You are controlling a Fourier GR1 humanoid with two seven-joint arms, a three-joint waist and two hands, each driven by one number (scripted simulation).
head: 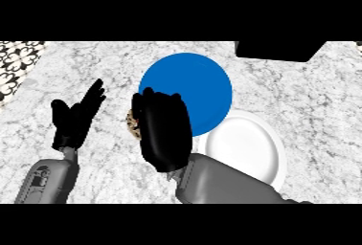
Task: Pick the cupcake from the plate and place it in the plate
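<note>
My right hand (165, 130) hangs over the near left rim of the blue plate (194, 86), its fingers curled round the cupcake (131, 124). Only a speckled brown sliver of the cupcake shows at the hand's left edge; the hand hides the rest. The white plate (247, 146) lies just right of that hand, partly under the right forearm, with nothing on its visible part. My left hand (74, 119) rests open at the left, fingers pointing up, apart from both plates.
A black block (279, 50) sits at the counter's far right edge. A patterned black-and-white tiled strip (17, 64) runs along the far left. Marble counter (311, 100) stretches right of the plates.
</note>
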